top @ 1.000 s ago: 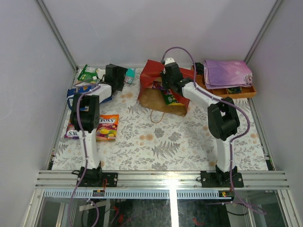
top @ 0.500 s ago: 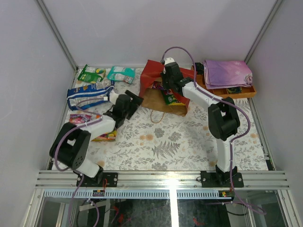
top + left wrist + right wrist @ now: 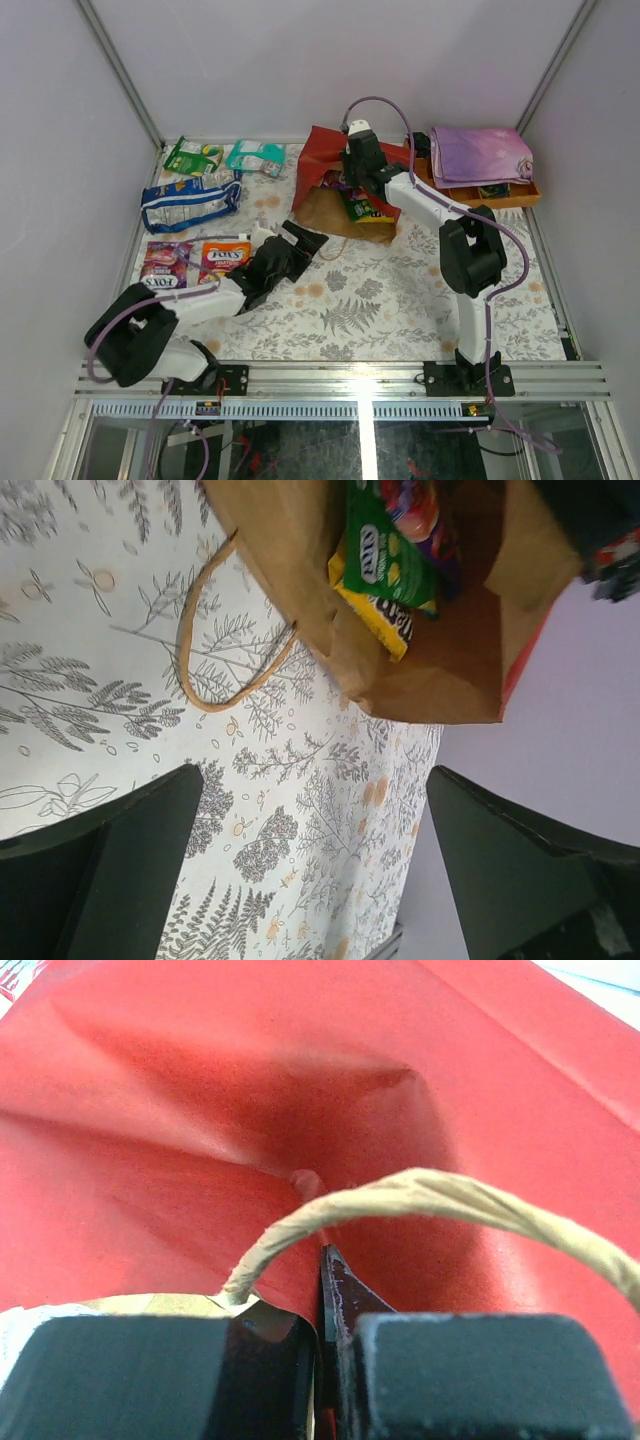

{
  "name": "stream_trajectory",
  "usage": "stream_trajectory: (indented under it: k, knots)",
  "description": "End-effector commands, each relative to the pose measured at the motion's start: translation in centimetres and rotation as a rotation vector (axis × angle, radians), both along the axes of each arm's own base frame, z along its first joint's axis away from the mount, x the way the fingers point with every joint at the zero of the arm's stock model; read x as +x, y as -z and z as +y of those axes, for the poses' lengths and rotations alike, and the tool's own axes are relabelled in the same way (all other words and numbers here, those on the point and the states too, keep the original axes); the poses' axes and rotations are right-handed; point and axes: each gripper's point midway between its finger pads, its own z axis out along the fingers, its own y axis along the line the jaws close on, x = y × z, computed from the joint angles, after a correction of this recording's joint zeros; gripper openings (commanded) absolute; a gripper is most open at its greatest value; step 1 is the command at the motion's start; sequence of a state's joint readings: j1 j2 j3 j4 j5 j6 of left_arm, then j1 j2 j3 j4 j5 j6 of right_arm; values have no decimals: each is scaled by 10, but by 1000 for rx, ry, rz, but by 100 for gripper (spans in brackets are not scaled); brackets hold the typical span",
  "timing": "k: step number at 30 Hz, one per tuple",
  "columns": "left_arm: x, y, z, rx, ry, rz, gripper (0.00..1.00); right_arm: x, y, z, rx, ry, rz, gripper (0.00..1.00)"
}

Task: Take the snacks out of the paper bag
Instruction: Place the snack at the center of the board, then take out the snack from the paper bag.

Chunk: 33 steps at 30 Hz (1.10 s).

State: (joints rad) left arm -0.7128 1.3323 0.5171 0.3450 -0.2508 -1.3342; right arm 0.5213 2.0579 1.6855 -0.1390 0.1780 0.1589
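Jaws on my left gripper (image 3: 308,237) stood wide apart, low over the table (image 3: 400,300), facing the open mouth of the paper bag (image 3: 322,160) and holding nothing. My right gripper (image 3: 325,1345) was clamped on the bag's red upper edge beside a string handle (image 3: 420,1195). A green packet (image 3: 385,540) and a yellow bar (image 3: 372,618) lay inside; other snacks (image 3: 190,200) lay far left.

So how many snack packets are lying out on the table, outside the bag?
5: green packet and teal packet at the far left, blue-white bag nearer, purple packet beside orange packet nearest. The left arm may hide more.
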Motion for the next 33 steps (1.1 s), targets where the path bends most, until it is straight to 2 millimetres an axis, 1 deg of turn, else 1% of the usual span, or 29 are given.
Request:
stream_trajectory:
  k: [1, 3, 4, 5, 6, 7, 8, 11, 14, 18, 20, 23, 25, 27, 33]
  knots:
    - [17, -21, -39, -213, 37, -19, 94, 17, -53, -10, 55, 81, -114, 0]
    - [29, -24, -51, -252, 50, -21, 93, 17, -54, -12, 51, 83, -116, 0]
    - [36, -21, -57, -260, 53, -12, 93, 17, -55, -13, 46, 83, -120, 0]
    - [44, -23, -62, -275, 56, -13, 93, 17, -56, -13, 39, 82, -122, 0]
    - [52, -23, -65, -289, 54, -9, 92, 17, -57, -15, 33, 81, -125, 0]
    - [63, -28, -68, -310, 47, -17, 92, 16, -58, -16, 27, 77, -128, 0]
    - [71, -29, -68, -328, 39, -18, 91, 16, -60, -17, 20, 72, -133, 0]
    - [97, -28, -67, -361, -3, -15, 88, 17, -64, -19, 8, 60, -145, 0]
    - [119, -22, -66, -362, -43, -4, 87, 21, -70, -20, -6, 48, -152, 0]
    - [142, -9, -63, -354, -109, 11, 84, 25, -77, -22, -15, 40, -158, 0]
    - [151, -1, -61, -341, -139, 13, 81, 26, -79, -25, -13, 41, -161, 0]
    - [165, 14, -56, -318, -189, 26, 77, 25, -78, -26, -9, 36, -158, 0]
    - [174, 20, -53, -310, -206, 18, 76, 24, -77, -26, -2, 36, -156, 0]
    - [183, 23, -48, -291, -232, 9, 75, 23, -76, -24, 14, 35, -149, 0]
    - [207, 19, -28, -248, -316, -23, 75, 17, -68, -14, 57, 28, -112, 0]
